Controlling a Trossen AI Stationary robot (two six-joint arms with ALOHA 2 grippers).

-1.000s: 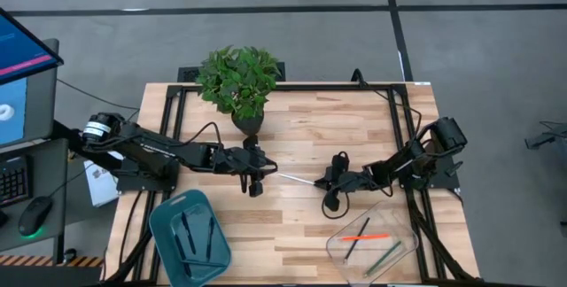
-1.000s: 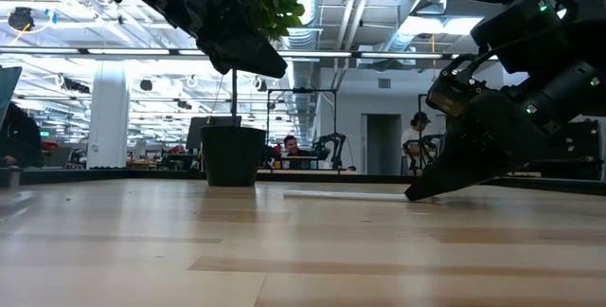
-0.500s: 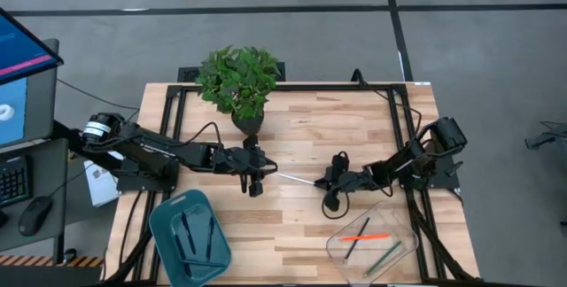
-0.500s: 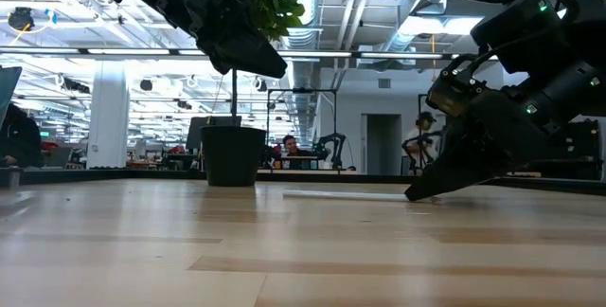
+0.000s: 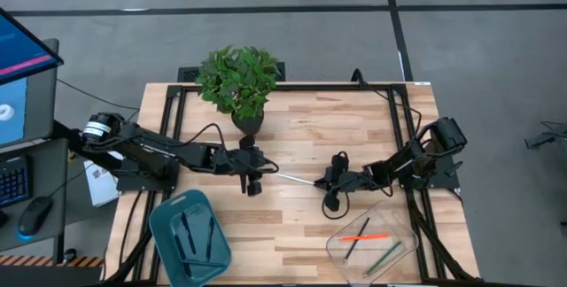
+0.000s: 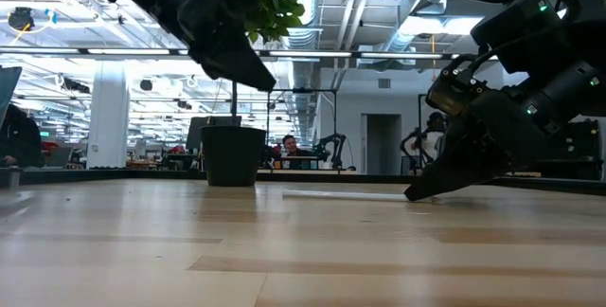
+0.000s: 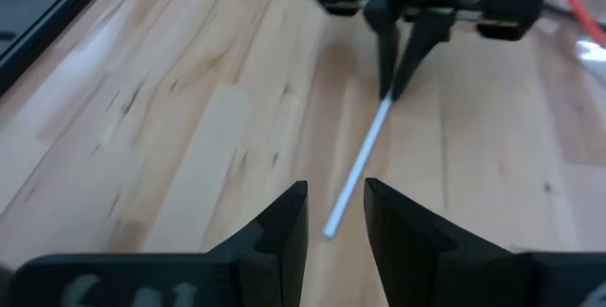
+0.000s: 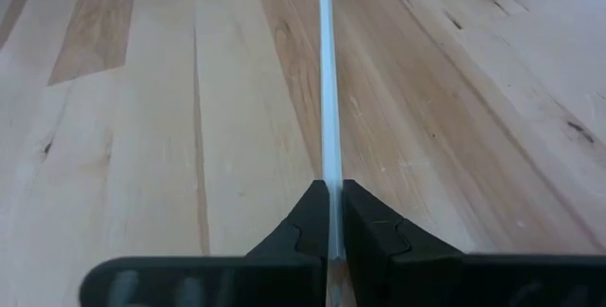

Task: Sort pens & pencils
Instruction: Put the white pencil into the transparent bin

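Observation:
A white pen (image 5: 297, 178) lies flat mid-table, between the two grippers. My right gripper (image 5: 321, 183) is shut on the pen's right end. My left gripper (image 5: 252, 181) hovers open just left of the pen's free end (image 7: 331, 226), above the table (image 6: 237, 56), touching nothing. A teal tray (image 5: 159, 225) at the near left holds three dark pens (image 5: 197, 236). A clear tub (image 5: 403, 231) at the near right holds an orange-red pen (image 5: 366, 236), a dark one (image 5: 353, 246) and an olive one (image 5: 383, 257). My right gripper pinches the white pen's right end (image 8: 330, 214) between its two fingers (image 8: 365, 226). The fingers come from the table's right, slanting down (image 6: 421, 191), and lie along the pen. The rest of the pen (image 6: 341, 194) rests flat on the wood, pointing at the left gripper.
A potted plant (image 5: 239, 81) stands at the far edge, behind the left gripper. A black frame (image 5: 177, 114) runs along the table's left, far and right sides. Bare wood lies between the tray and the tub (image 5: 275, 234). People show far off in the room (image 6: 290, 149).
My left gripper has drawn back a little toward the table's left edge, away from the pen's free end. The white pen and my right gripper stay where they were.

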